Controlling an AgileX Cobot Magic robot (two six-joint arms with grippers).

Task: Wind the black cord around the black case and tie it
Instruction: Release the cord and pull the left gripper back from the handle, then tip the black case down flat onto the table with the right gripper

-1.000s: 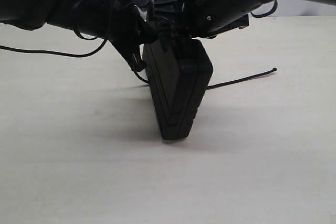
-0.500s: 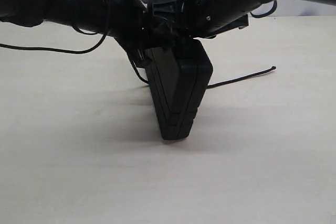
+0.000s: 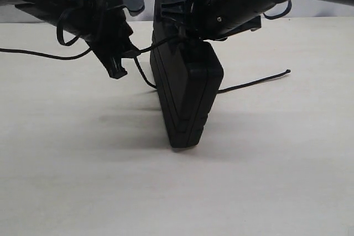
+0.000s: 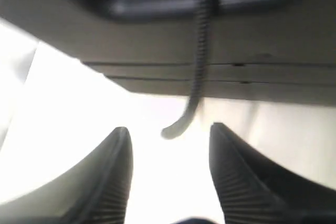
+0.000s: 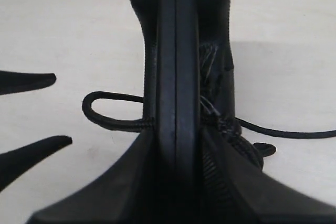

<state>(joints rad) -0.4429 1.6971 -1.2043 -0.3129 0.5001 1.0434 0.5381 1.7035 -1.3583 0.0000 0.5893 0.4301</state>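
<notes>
left pincer (image 4: 169, 130) drawn back from black case (image 3: 188, 92), jaws apart, black cord (image 3: 254, 83) released

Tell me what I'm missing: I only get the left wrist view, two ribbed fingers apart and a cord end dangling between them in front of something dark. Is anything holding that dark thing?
Observer: Yes. The right gripper is clamped on the black case, one finger on each flat side.
Operator: Is the case lying flat?
Observer: No, it stands on a narrow end on the table.
Operator: And the rest of the cord?
Observer: The black cord trails away across the table on the right gripper's side of the case.
</notes>
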